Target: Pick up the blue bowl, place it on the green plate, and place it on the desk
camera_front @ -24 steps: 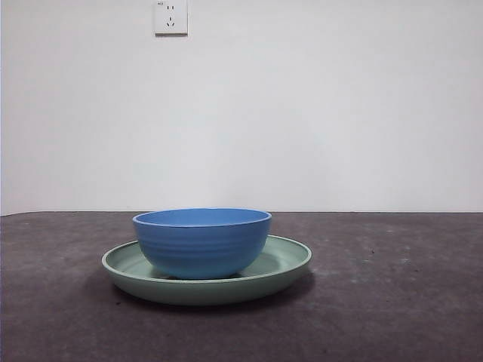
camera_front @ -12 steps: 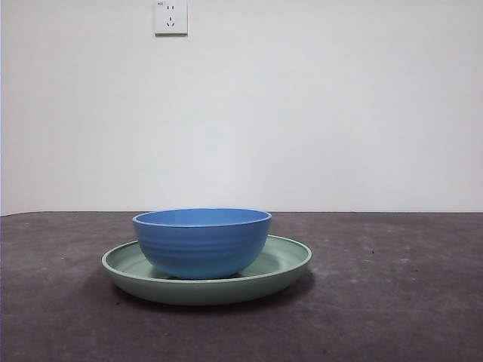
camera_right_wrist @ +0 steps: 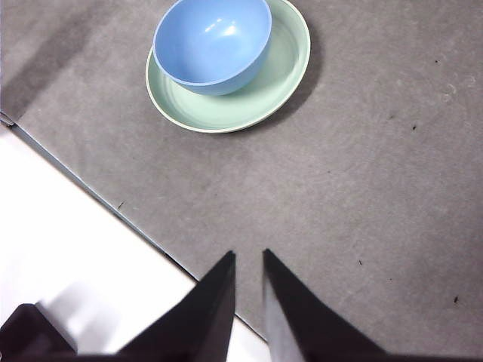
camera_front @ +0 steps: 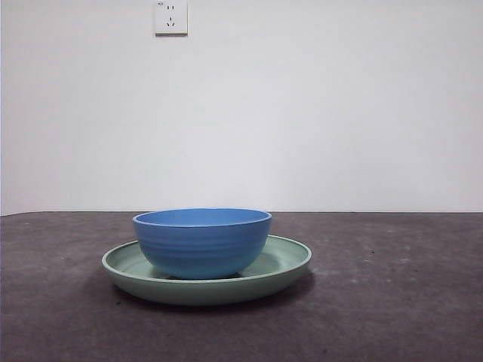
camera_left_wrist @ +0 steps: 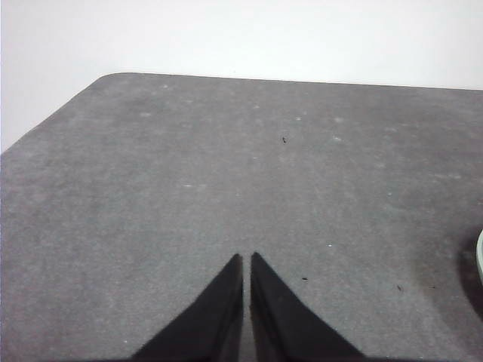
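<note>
The blue bowl (camera_front: 202, 243) stands upright in the green plate (camera_front: 287, 260), left of the middle of the dark desk (camera_front: 392, 294). No gripper shows in the front view. In the right wrist view the bowl (camera_right_wrist: 213, 44) and plate (camera_right_wrist: 285, 72) lie well ahead of my right gripper (camera_right_wrist: 249, 255), which is empty, its jaws almost together, over the desk's edge. My left gripper (camera_left_wrist: 247, 258) is shut and empty above bare desk. A sliver of the plate's rim (camera_left_wrist: 480, 260) shows at the edge of the left wrist view.
A white wall with a socket (camera_front: 170, 16) stands behind the desk. The desk's edge (camera_right_wrist: 113, 202) runs slantwise under my right gripper, with a white surface beyond it. A rounded desk corner (camera_left_wrist: 113, 77) shows in the left wrist view.
</note>
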